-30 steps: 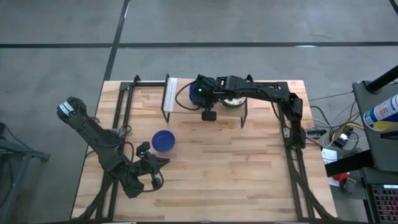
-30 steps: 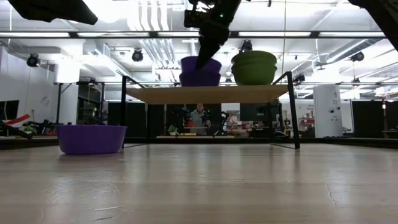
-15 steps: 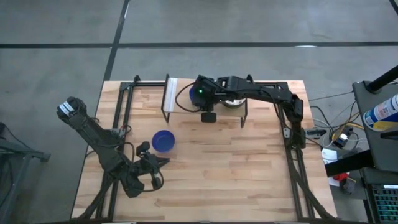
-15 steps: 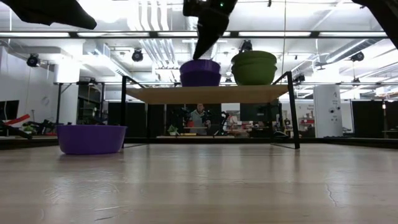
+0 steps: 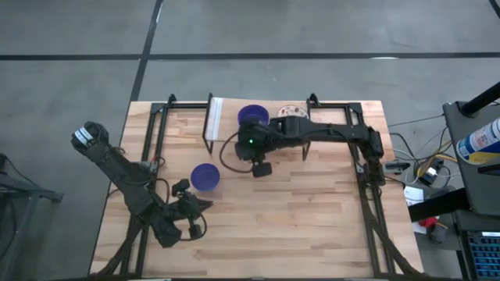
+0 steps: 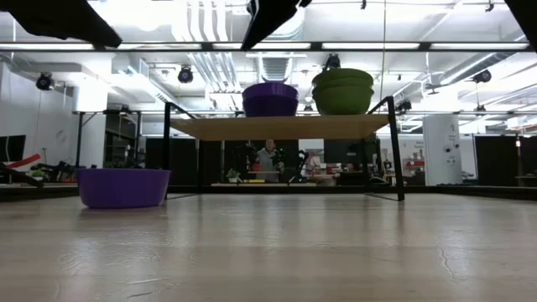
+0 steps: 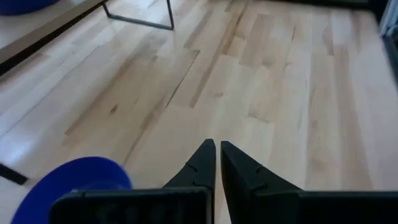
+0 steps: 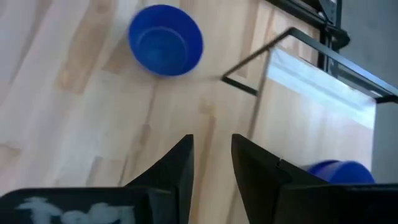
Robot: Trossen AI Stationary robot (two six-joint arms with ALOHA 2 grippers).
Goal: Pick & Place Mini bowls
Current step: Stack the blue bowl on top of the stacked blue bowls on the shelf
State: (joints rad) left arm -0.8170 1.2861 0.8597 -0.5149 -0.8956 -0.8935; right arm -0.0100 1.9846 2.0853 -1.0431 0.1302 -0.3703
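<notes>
One blue mini bowl (image 5: 205, 177) stands alone on its base on the table, also in the right wrist view (image 8: 165, 40) and low view (image 6: 123, 186). A stack of blue bowls (image 5: 252, 116) (image 6: 270, 99) sits on the shelf board at the far side, with the speckled bowls (image 5: 291, 113) (image 6: 342, 91) stacked beside it. My right gripper (image 8: 211, 146) (image 5: 248, 147) hangs open in the air in front of the shelf's near edge, empty. My left gripper (image 7: 217, 150) (image 5: 207, 201) is shut, just on the near side of the lone blue bowl (image 7: 68, 186), and touches nothing.
The shelf (image 5: 226, 133) is a wooden board on thin black metal legs (image 6: 168, 151) at the table's far middle. Black rails (image 5: 367, 203) run along the table's left and right sides. Bare wood lies in the middle and near part (image 5: 297, 218).
My right gripper has risen off the blue stack on the shelf and drawn back toward the table's near edge, past the shelf's front. The blue stack has stayed on the shelf. The left arm has kept still.
</notes>
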